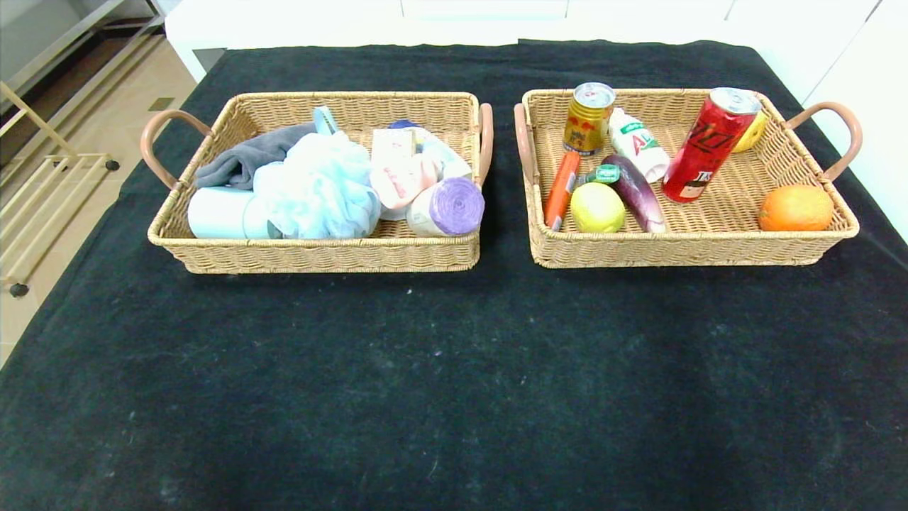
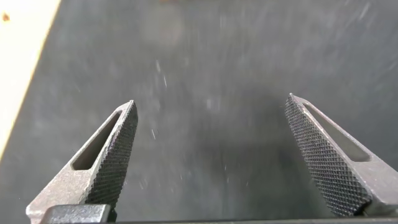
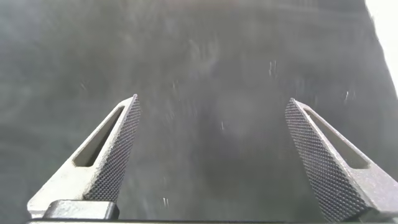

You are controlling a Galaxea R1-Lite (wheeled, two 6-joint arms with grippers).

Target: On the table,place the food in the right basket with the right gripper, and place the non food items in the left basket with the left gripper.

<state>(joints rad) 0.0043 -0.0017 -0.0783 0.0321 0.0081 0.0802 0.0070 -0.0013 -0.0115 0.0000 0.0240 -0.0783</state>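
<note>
The left basket (image 1: pixel 312 252) on the table (image 1: pixel 454 369) holds the non food items: a grey towel (image 1: pixel 245 160), a light-blue bath pouf (image 1: pixel 319 188), a pink bottle (image 1: pixel 401 181) and a purple-ended bag roll (image 1: pixel 450 207). In the right basket (image 1: pixel 695 248) lies the food: a yellow lemon (image 1: pixel 597 207), an orange sausage (image 1: pixel 560 188) and a green gum pack (image 1: pixel 604 174). Neither arm shows in the head view. My left gripper (image 2: pixel 211 99) hangs open over bare black cloth, and so does my right gripper (image 3: pixel 214 99); nothing sits between either pair of fingers.
The left basket also holds a pale mint cylinder (image 1: pixel 223 213). In the right basket are a purple eggplant (image 1: pixel 638 191), a round orange fruit (image 1: pixel 796 208), a gold can (image 1: pixel 589 117), a red can (image 1: pixel 709 145) and a white bottle (image 1: pixel 638 142). Both baskets have brown handles.
</note>
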